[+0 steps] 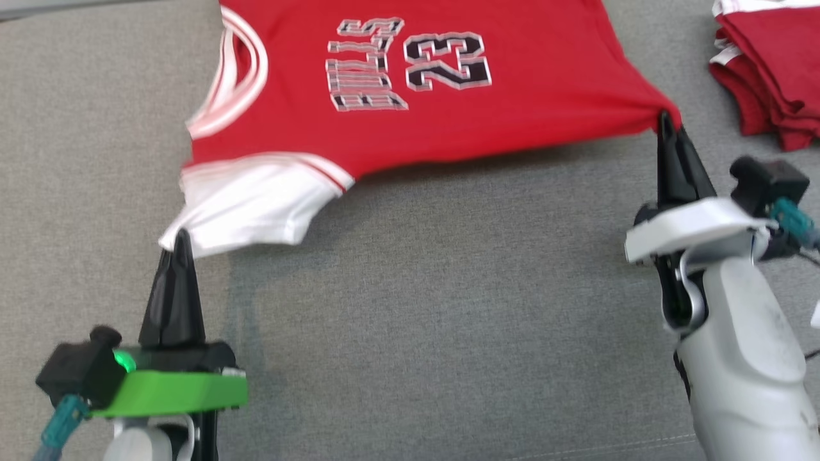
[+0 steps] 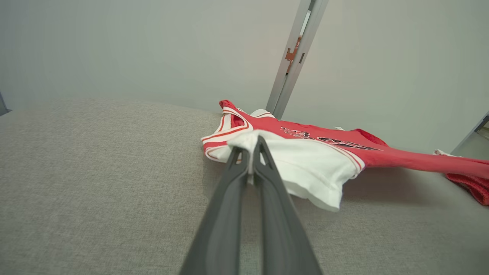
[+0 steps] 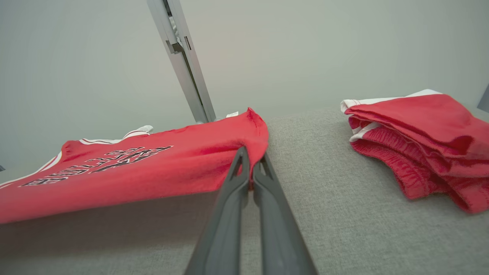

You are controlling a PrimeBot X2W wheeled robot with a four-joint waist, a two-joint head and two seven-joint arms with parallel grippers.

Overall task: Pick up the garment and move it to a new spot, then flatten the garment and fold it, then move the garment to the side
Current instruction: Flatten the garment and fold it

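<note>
Across top of head view, red jersey (image 1: 525, 89) is cut off by frame edge. "23" reads clear, word beside it is hard to make out. Left pincer (image 1: 181, 238) pinches white sleeve, right pincer (image 1: 665, 120) pinches red corner. Jersey's near edge is stretched betw. them, lifted over grey fabric surface (image 1: 416, 320). Folded red garments (image 1: 775, 64) at right, partly cut off.
</note>
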